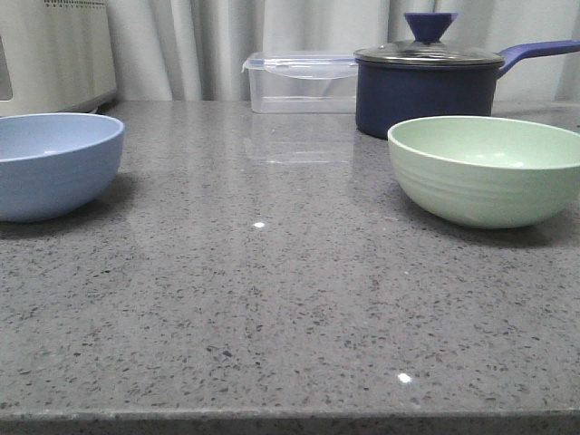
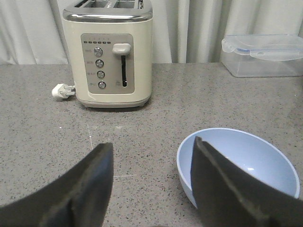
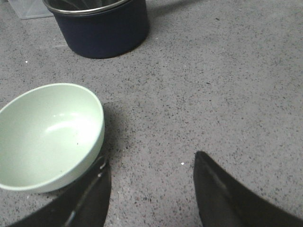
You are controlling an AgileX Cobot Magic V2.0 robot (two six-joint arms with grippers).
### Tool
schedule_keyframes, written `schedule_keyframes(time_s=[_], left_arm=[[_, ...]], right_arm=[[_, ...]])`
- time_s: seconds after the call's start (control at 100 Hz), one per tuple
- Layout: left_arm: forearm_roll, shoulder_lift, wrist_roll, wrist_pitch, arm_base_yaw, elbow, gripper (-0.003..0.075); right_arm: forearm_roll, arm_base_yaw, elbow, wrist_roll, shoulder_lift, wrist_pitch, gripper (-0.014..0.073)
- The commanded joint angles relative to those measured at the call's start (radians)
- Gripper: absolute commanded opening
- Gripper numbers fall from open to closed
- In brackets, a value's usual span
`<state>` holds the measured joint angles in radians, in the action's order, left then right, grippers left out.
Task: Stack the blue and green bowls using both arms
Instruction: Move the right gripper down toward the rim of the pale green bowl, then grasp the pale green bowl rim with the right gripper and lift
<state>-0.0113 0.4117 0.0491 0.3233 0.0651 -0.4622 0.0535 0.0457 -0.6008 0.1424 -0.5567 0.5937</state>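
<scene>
On the grey speckled counter (image 1: 272, 308), both grippers hang part open over two upright bowls, holding nothing.

The left gripper (image 2: 151, 182) has one finger (image 2: 222, 189) in front of the blue bowl (image 2: 246, 161), the right gripper (image 3: 151, 189) one finger (image 3: 90, 198) just beside the green bowl (image 3: 47, 132). Each bowl is round, matte and faintly ridged, mouth up, with no long axis. Blue sits far left, green right, well apart; a navy saucepan (image 1: 426, 91) stands behind the green one, a toaster (image 2: 109, 56) beyond the blue.
</scene>
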Motion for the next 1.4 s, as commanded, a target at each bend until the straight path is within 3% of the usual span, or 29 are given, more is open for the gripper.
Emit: schedule_keyframes(time_s=[0.0, 0.39, 0.75, 1.19, 1.39], left_arm=[[-0.002, 0.013, 0.010, -0.081, -0.004, -0.036, 0.0367], [-0.002, 0.013, 0.010, -0.081, -0.004, -0.036, 0.0367], [-0.002, 0.013, 0.010, -0.081, -0.004, -0.036, 0.0367], [-0.002, 0.013, 0.010, -0.081, -0.004, -0.036, 0.0367], [-0.002, 0.013, 0.010, -0.081, -0.004, -0.036, 0.0367]], right_arm=[[0.007, -0.004, -0.096, -0.011, -0.082, -0.028, 0.0410], [0.057, 0.083, -0.365, -0.029, -0.434, 0.171, 0.0410], [0.077, 0.096, -0.545, -0.029, -0.708, 0.291, 0.0410], [0.083, 0.118, -0.588, -0.029, -0.886, 0.293, 0.0409], [0.083, 0.118, -0.588, -0.029, -0.905, 0.292, 0.0305]])
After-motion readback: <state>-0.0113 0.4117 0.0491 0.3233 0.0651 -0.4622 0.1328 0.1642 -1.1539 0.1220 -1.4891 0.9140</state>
